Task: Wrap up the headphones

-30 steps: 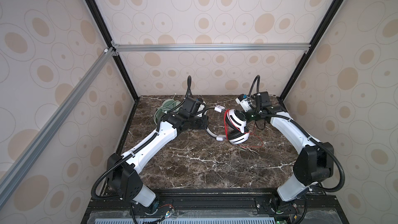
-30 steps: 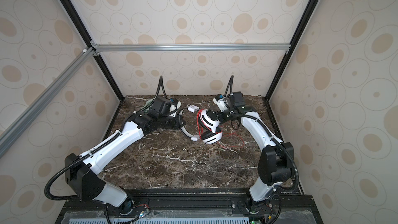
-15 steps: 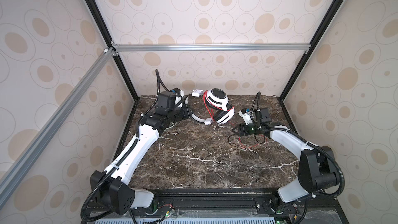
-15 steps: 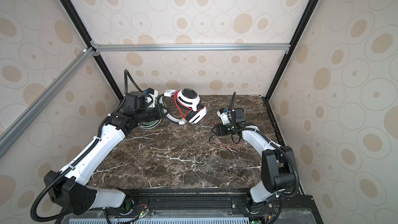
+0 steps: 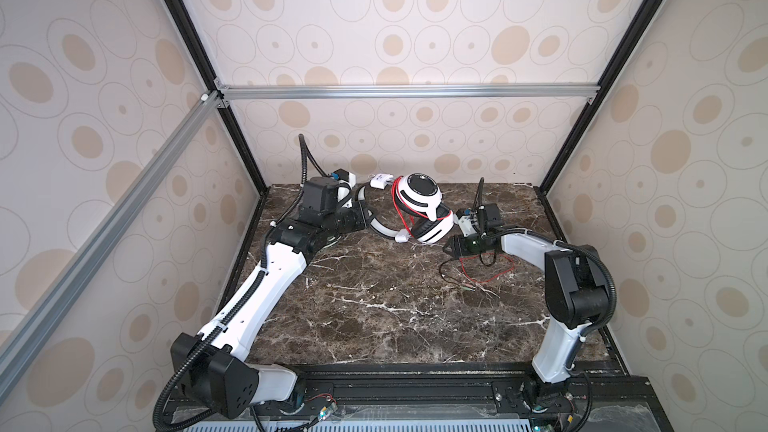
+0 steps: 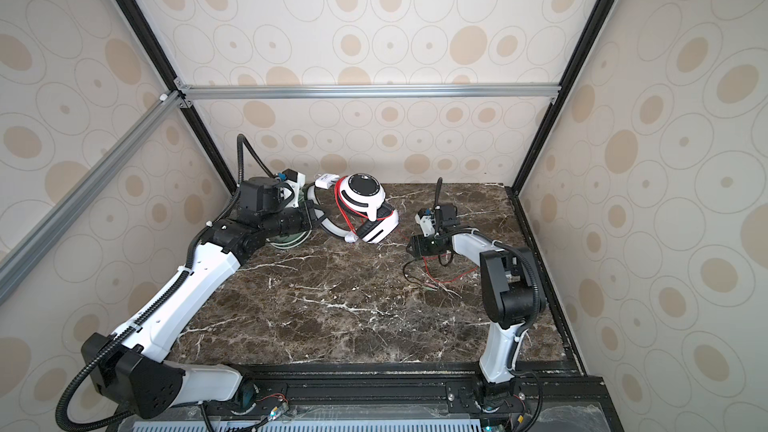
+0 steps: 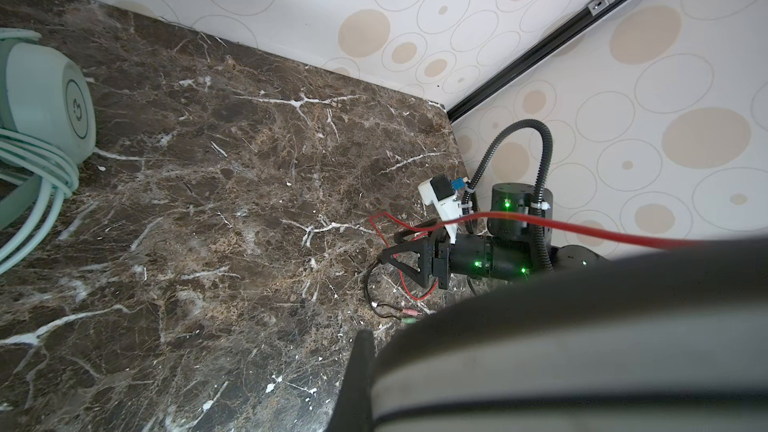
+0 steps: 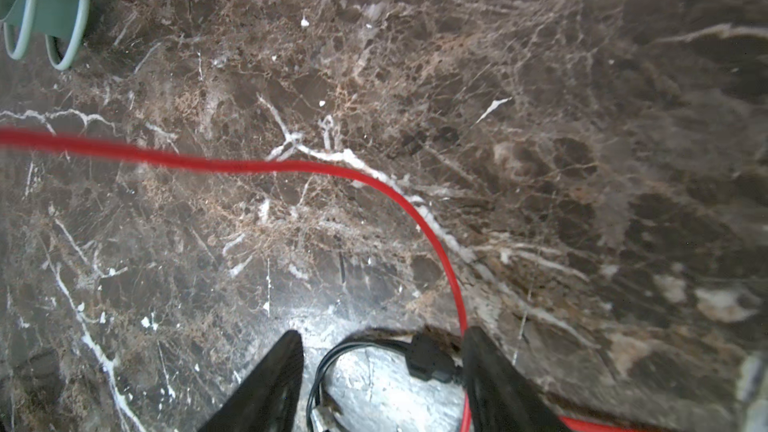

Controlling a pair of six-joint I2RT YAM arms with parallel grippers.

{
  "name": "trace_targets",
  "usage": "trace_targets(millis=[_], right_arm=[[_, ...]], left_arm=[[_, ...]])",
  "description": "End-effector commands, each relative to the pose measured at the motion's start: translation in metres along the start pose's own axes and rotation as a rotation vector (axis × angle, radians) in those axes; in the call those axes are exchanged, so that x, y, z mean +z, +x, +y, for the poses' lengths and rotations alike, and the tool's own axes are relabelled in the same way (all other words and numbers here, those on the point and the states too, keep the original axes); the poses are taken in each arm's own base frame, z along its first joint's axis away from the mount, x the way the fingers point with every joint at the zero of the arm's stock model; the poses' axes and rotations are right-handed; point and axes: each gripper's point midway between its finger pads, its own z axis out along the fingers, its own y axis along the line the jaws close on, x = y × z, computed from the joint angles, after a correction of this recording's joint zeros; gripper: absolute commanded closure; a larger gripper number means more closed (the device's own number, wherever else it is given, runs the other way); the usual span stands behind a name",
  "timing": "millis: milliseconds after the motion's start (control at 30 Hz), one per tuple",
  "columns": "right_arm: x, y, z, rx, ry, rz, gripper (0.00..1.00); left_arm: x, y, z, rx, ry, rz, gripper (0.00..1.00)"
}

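**A:** Both top views first. Where to find the white-and-black headset (image 5: 419,209)?

**B:** At the back, mid-width, pinched by its headband in the closed left gripper (image 5: 368,218). Seemingly raised off the marble table (image 5: 374,317), though contact of the lower cup is hard to rule out.

**A:** And the right gripper (image 5: 451,249)?

**B:** Low over the table, to the right of the headset and nearer the front. Jaws apart, nothing clamped. Loose red cable (image 5: 490,281) sprawled just in front of it, lying roughly side to side. Clearly the nearer arm for that slack.

**A:** Left wrist view?

**B:** Largely blocked by a dark blurred mass near the lens, probably the held headset. Just one finger of that gripper's own jaws in sight here. Red cable strung from the mass toward the right gripper, plugs (image 7: 409,313) on the table just beside it. Mint-green headset (image 7: 41,105) resting at the frame edge, cut off, with its pale green cable (image 7: 37,164) looped around it.

**A:** Right wrist view?

**B:** Fingertips (image 8: 274,384) spread, with a black splitter (image 8: 428,361) and thin black leads between them. Red cable hugging one finger, touching or just beside, impossible to tell, then curving away across the table. Likely next: closing on the red run alone, not the black leads.
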Motion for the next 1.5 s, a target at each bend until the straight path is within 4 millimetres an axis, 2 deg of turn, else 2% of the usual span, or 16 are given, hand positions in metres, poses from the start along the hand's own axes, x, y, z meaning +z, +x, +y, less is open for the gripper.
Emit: trace_targets(millis=[0,267,467,567,700,733,833,1000,1200,1300,1467], right_arm=[[0.004,-0.001,-0.01,0.015,0.067,0.035,0.37],[0.021,0.009,-0.015,0.05,0.082,0.151,0.57],[0.029,0.017,-0.017,0.056,0.117,0.205,0.58],[0.034,0.02,-0.012,0.037,0.114,0.233,0.59],[0.041,0.024,-0.006,0.011,0.096,0.261,0.71],[0.044,0.026,0.005,-0.02,0.083,0.266,0.73],[0.041,0.03,0.022,-0.121,0.116,0.258,0.77],[0.005,0.05,0.053,-0.281,0.171,0.234,1.0],[-0.059,0.089,0.094,-0.393,0.148,0.162,1.0],[-0.093,0.106,0.113,-0.453,0.127,0.113,1.0],[-0.154,0.114,0.138,-0.521,0.106,0.001,1.0]], left_arm=[[-0.015,-0.022,-0.026,0.008,0.094,-0.079,1.0],[-0.013,-0.022,-0.023,-0.001,0.087,-0.076,1.0],[-0.014,-0.021,-0.026,-0.001,0.11,-0.064,1.0],[-0.015,-0.021,-0.025,-0.005,0.109,-0.064,1.0],[-0.015,-0.022,-0.022,-0.01,0.096,-0.068,1.0],[-0.015,-0.022,-0.021,-0.013,0.09,-0.068,1.0],[-0.014,-0.024,-0.015,-0.026,0.074,-0.068,1.0],[-0.02,-0.034,0.003,-0.046,-0.01,-0.114,1.0],[-0.04,-0.054,0.038,-0.09,-0.159,-0.22,1.0],[-0.044,-0.059,0.051,-0.115,-0.201,-0.244,1.0],[-0.041,-0.06,0.066,-0.147,-0.245,-0.243,1.0]])
